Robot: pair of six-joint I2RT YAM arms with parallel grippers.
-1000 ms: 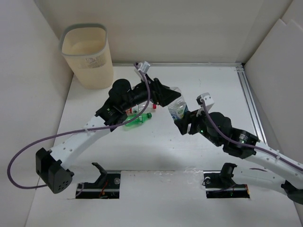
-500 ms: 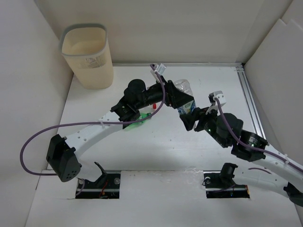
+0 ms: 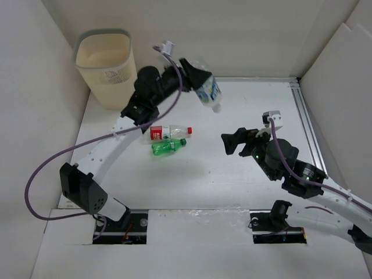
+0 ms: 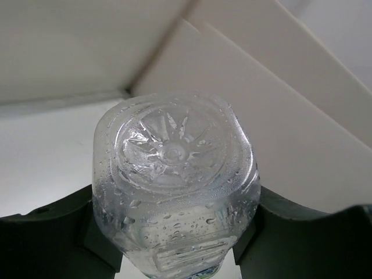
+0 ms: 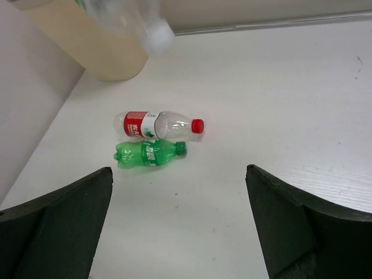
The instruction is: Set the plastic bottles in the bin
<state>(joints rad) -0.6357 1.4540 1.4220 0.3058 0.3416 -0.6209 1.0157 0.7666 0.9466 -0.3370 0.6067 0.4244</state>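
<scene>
Table (image 3: 192, 180): flat, matte white top, and I see a metal rail along its right edge.
Bin (image 3: 113, 87): in the far left corner. It is a tall cream plastic tub with a rounded-square mouth, a grey rim band and fine perforations on the upper wall. From here I see no bottle in the part of its inside that shows.
Left arm (image 3: 110, 145): white links with black joints and a purple cable looping off it. It stretches far forward and is raised, with its wrist just right of the bin.
Right arm (image 3: 290, 168): folded low over the right half of the table, with the wrist pointing left towards the lying bottles.
Left gripper (image 3: 196, 77): clamped on the clear bottle, a dark finger on either flank.
Right gripper (image 5: 180, 232): jaws spread wide, nothing between them.
Clear bottle (image 3: 208, 92): held in the air beside the bin, not over its mouth. It is tilted with its white cap down and to the right. Droplets bead the wall, and my wrist view shows a star-moulded base.
Red-label bottle (image 3: 168, 132): lies on its side on the table near the bin, clear body, red cap.
Green bottle (image 3: 168, 146): lies parallel, just beside the red-label one.
</scene>
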